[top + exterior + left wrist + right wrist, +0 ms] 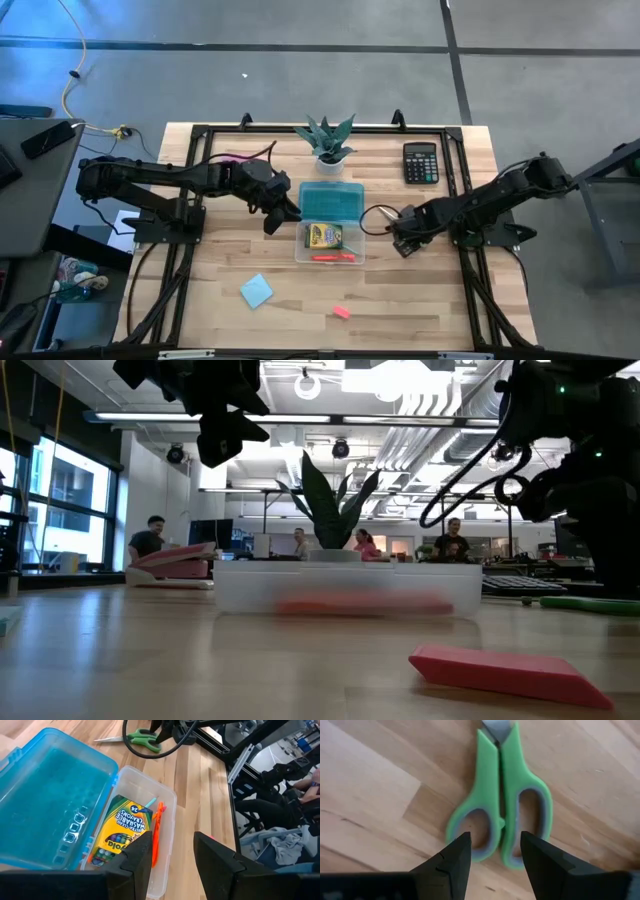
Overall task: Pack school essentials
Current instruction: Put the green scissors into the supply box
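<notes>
A clear pencil box with its blue lid open lies mid-table. In it are the yellow-green crayon box, a red pen and a thin green pencil. My left gripper is open and empty above the box's left side. The green-handled scissors lie flat on the table to the right of the box. My right gripper is open just above their handle loops. The light-blue notepad and pink eraser lie near the front edge.
A potted plant stands behind the box, and a black calculator lies at the far right. A pink item lies at the far left behind my left arm. People sit in the room beyond the table.
</notes>
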`<state>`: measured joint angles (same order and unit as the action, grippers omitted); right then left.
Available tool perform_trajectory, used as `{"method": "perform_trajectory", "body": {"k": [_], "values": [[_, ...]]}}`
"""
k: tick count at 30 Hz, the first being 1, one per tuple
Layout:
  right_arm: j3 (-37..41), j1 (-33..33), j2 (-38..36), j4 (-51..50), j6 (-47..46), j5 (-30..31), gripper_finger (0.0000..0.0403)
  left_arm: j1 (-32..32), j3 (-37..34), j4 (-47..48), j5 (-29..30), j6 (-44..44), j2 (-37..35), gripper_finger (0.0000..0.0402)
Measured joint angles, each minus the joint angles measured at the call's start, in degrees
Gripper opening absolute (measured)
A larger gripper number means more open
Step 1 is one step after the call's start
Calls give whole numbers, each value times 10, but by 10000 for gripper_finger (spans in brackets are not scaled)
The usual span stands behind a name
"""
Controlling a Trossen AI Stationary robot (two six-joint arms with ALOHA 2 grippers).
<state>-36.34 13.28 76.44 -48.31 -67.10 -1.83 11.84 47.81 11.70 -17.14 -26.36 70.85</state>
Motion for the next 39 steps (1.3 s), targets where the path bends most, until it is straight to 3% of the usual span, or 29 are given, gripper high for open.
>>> {"method": "perform_trajectory", "body": {"k": [13,23,39], "values": [[55,-3,-2,56,-17,-1,154,0,0,0,30,-16,0,131],[62,-3,-3,54,-27,3,40,11,0,15,13,-40,0,131],[4,-1,-55,55,-12,5,39,70,0,148,30,-5,-137,131]]}}
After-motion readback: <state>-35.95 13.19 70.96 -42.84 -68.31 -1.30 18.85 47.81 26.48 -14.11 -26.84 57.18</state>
